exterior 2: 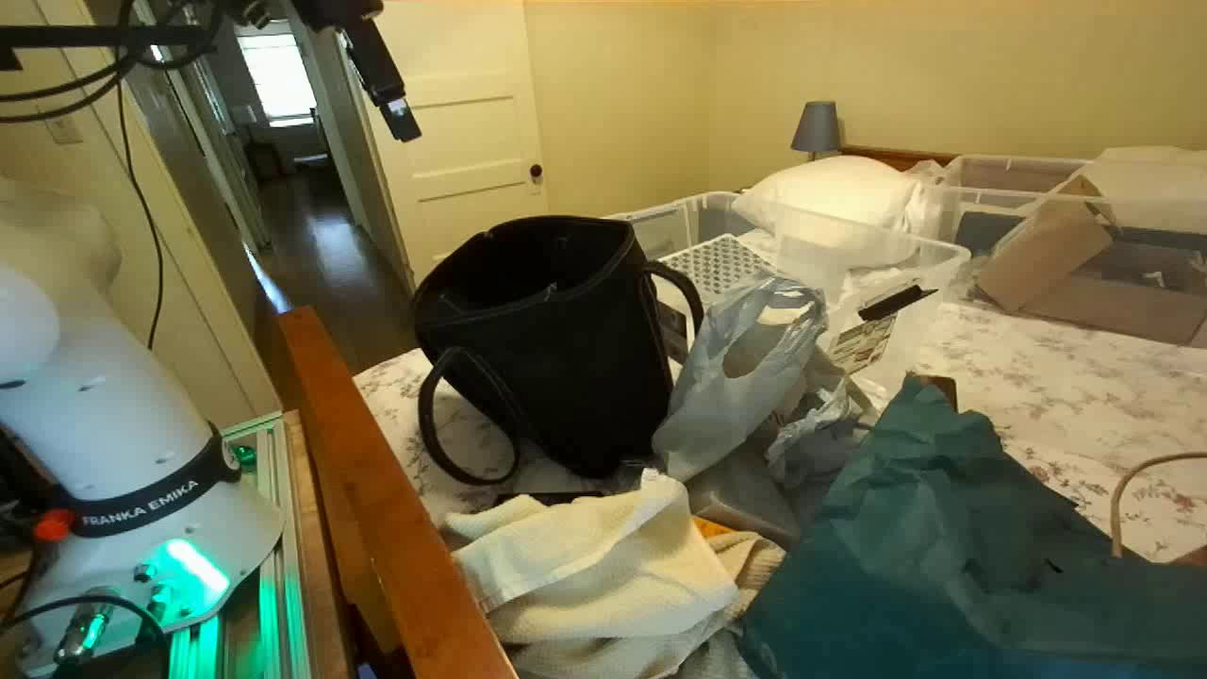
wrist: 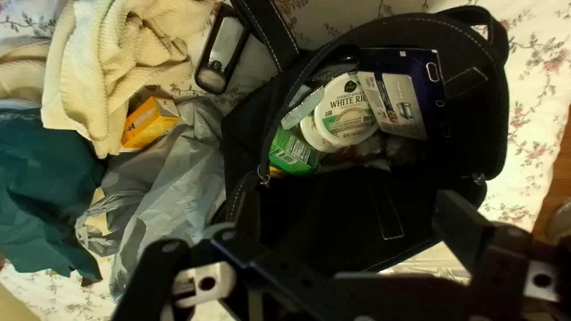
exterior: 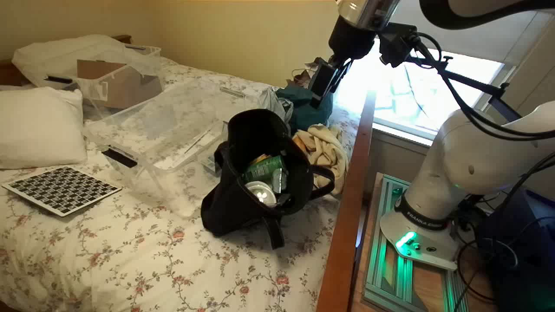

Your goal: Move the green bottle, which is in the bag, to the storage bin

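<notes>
Claw is spread wide, so I'd dip into the bag and straddle just the bottle, dodging that rice tub.

Wrist view close, looking down into bag. Exterior views farther back, across bed, toward window, toward door; bag shared.

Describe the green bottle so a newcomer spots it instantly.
On the floral bedspread sits a black bag, mouth open. Inside, beside the white rice tub and a silvery packet, is the green bottle; unlike those two neighbours, its body is mostly bright green.
</notes>
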You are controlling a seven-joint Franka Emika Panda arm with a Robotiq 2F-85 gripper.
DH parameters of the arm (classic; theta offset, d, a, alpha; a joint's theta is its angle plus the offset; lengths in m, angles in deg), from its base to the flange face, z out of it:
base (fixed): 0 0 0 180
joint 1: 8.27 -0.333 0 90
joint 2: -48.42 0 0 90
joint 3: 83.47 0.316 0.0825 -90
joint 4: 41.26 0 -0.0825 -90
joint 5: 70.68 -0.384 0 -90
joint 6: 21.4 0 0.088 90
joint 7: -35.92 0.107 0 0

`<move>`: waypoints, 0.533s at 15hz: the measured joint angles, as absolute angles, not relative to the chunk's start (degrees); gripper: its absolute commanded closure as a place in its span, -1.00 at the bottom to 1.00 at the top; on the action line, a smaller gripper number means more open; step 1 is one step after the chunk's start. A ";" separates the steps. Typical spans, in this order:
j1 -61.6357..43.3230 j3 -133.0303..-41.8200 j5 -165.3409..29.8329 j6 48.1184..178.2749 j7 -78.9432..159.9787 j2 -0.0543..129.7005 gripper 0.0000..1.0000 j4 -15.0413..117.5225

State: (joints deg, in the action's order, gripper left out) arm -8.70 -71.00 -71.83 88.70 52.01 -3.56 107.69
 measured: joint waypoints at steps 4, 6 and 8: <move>-8.70 -71.00 -71.83 88.69 52.01 -3.56 -1.00 107.69; -8.70 -71.01 -71.83 88.69 52.01 -3.56 -1.00 107.69; -8.73 -71.08 -71.83 88.78 51.37 -3.39 -1.00 107.67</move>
State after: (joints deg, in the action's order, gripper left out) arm -8.73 -71.08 -71.83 88.78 51.37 -3.39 107.67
